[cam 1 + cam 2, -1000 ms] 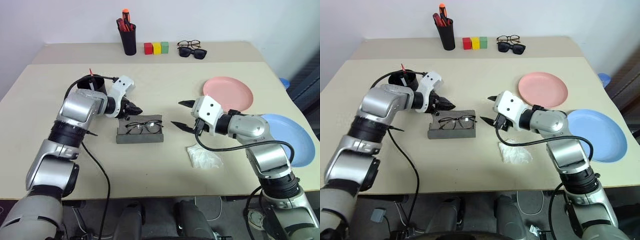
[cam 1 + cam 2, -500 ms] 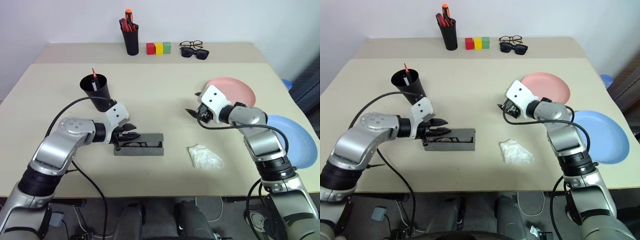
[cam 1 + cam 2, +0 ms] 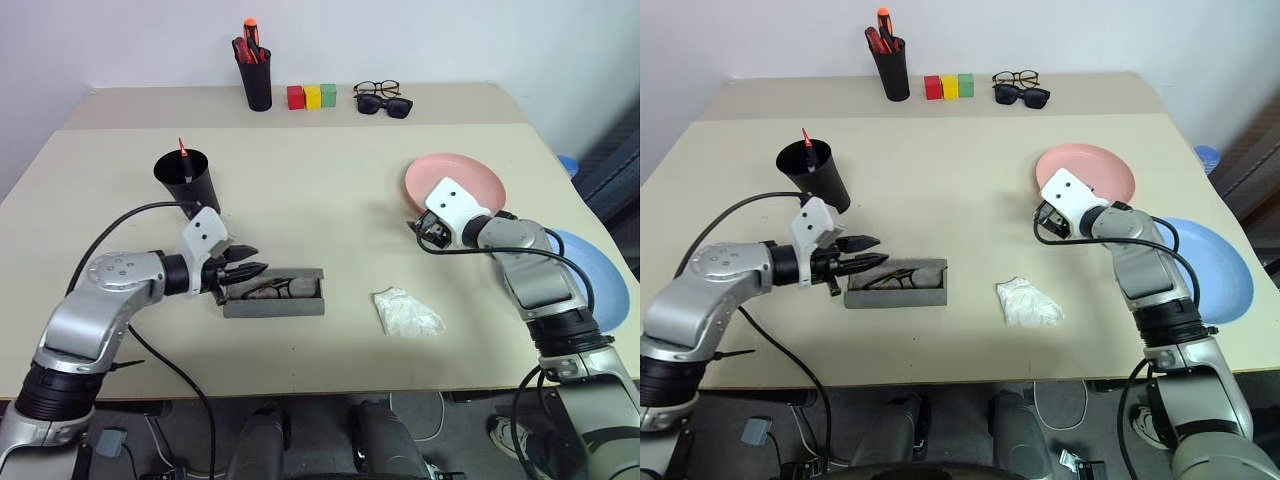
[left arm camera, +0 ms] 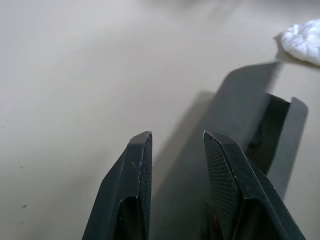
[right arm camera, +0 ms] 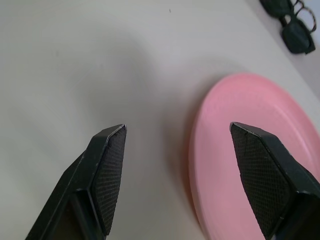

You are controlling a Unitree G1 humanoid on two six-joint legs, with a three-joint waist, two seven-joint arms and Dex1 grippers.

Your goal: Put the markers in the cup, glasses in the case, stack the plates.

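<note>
The left gripper [image 3: 868, 252] sits just off the left end of the grey spectacle case [image 3: 896, 287], its two black fingers parted by a narrow gap with nothing between them. The right gripper [image 5: 180, 165] has its fingers spread wide and empty at the near-left rim of the salmon pink plate [image 3: 470, 180], one finger over the bare table [image 3: 320, 170] and the other over the plate's edge.

Taking the case as the landmark: it lies open near the table's front, and one pair of wire-frame glasses [image 3: 277, 289] lies inside it. One black tapered cup [image 3: 185, 180] stands behind and to the left of the case, with a red-tipped marker [image 3: 184, 158] sticking up out of it; I can count only that one marker, since the cup's inside is too dark to show more. One crumpled white tissue [image 3: 407, 312] lies to the right of the case. Two plates sit well to the right: the pink one, and a light blue plate [image 3: 1200, 265] further right still, apart and not stacked.

Far behind the case, along the back edge, stand one black pen holder [image 3: 257, 80] with bunched red and orange pens, three small blocks [image 3: 312, 96] in red, yellow and green, and two more pairs of eyewear: one pair of black sunglasses [image 3: 387, 105] with one thin-framed pair [image 3: 375, 89] touching behind it.
</note>
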